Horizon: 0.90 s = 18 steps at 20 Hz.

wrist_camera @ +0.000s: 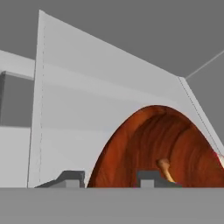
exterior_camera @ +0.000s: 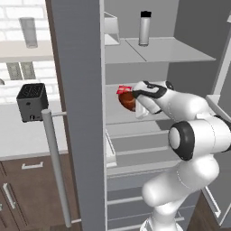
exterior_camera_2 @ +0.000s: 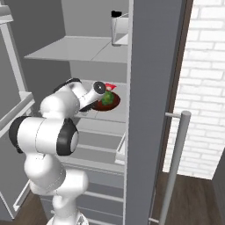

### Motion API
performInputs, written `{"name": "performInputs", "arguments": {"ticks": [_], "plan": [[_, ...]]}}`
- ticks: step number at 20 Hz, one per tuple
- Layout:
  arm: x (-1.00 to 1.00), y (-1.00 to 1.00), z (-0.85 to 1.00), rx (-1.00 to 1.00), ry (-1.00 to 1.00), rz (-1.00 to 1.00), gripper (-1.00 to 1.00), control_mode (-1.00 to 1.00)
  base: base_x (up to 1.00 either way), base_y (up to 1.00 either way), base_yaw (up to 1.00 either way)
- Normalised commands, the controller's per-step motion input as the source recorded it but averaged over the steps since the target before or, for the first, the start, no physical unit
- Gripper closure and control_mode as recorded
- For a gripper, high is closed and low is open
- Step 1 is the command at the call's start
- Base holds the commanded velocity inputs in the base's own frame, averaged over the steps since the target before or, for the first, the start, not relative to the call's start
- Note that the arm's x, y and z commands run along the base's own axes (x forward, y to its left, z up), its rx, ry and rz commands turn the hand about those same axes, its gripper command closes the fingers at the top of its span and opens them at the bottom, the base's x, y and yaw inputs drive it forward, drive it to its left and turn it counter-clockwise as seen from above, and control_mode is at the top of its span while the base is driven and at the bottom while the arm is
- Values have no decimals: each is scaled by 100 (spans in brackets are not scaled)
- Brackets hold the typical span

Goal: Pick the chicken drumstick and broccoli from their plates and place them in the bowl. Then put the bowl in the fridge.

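Note:
The glossy reddish-brown bowl (exterior_camera: 127, 102) (exterior_camera_2: 104, 106) (wrist_camera: 153, 140) rests on a middle shelf inside the open grey fridge (exterior_camera: 81, 90) (exterior_camera_2: 149, 88). In the bowl lie the dark green broccoli (exterior_camera_2: 107, 97) and the chicken drumstick (wrist_camera: 165, 168), of which the thin bone end shows. My gripper (exterior_camera: 131, 95) (exterior_camera_2: 100, 91) (wrist_camera: 111, 179) is at the bowl's near rim. Its jaws straddle the rim and stand slightly apart, one fingertip (wrist_camera: 151, 178) inside the bowl and free of the wall. The plates are out of view.
A grey bottle with a dark cap (exterior_camera: 144, 28) (exterior_camera_2: 115, 26) stands on the shelf above. The fridge door with its long silver handle (exterior_camera: 56, 171) (exterior_camera_2: 176, 167) stands open beside the arm. A black toaster (exterior_camera: 32, 103) sits on the counter at left. Drawers lie below the bowl's shelf.

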Motion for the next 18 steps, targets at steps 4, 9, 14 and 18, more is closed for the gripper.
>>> {"name": "performInputs", "arguments": {"ticks": [4,9,14,18], "plan": [[3,11,4,0,0,0,-100,-100,0,0,0],[-60,1,40,0,0,0,-100,-100,0,0,0],[-93,0,53,0,0,-2,-100,-100,0,0,0],[-100,11,64,0,2,-15,-100,-100,0,0,0]]}}
